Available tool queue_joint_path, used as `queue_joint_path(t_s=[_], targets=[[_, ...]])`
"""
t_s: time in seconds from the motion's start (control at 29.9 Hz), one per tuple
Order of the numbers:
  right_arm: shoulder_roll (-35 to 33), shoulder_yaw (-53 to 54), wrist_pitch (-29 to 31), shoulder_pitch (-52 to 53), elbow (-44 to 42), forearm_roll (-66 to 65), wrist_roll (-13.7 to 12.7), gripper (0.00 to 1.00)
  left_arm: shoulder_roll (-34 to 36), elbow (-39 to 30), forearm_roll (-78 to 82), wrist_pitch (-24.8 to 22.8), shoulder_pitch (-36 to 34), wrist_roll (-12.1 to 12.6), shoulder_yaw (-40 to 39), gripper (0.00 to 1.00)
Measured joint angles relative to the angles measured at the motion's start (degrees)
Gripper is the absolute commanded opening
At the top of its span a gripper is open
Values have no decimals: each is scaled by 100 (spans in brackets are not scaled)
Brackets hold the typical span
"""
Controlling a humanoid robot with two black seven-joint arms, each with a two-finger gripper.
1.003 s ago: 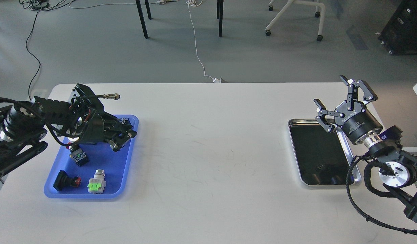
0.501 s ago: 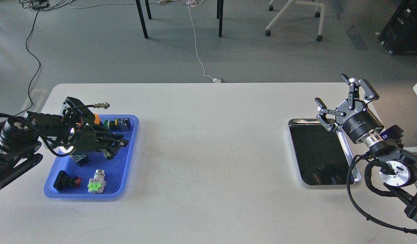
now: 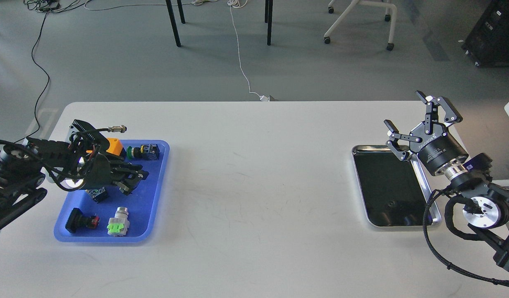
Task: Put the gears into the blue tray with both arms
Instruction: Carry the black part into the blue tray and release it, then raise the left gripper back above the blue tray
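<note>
The blue tray (image 3: 149,203) lies at the table's left and holds several switch parts. My left gripper (image 3: 133,181) hovers low over the tray's middle, pointing right, open with nothing between its fingers. My right gripper (image 3: 413,120) is raised over the far right corner of the silver tray (image 3: 419,182), wide open and empty. I cannot make out any gears for certain. A faint small round shape (image 3: 390,204) shows on the silver tray's dark inside, too dim to name.
In the blue tray are an orange part (image 3: 114,145), a green-and-black part (image 3: 143,151), a black-and-red part (image 3: 82,221) and a grey-and-green part (image 3: 118,227). A blue-black part (image 3: 98,194) sits half under my left wrist. A white table (image 3: 258,186) spans between the trays.
My left arm has drawn back to the left across the blue tray, uncovering the orange and green-and-black parts at its far edge. The right arm has stayed still.
</note>
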Motion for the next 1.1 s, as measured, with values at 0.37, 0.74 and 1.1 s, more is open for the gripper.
queue_joint_path(t_s=[0.37, 0.74, 1.1], targets=[[-40, 0, 0, -14, 9, 0, -1, 96, -1, -35, 0, 9, 9, 0, -50, 67], [-51, -1, 10, -23, 19, 2, -1, 96, -36, -859, 0, 9, -68, 0, -563, 92], [-67, -26, 26, -19, 33, -11, -1, 96, -887, -1505, -5057, 918, 369, 1, -745, 98]])
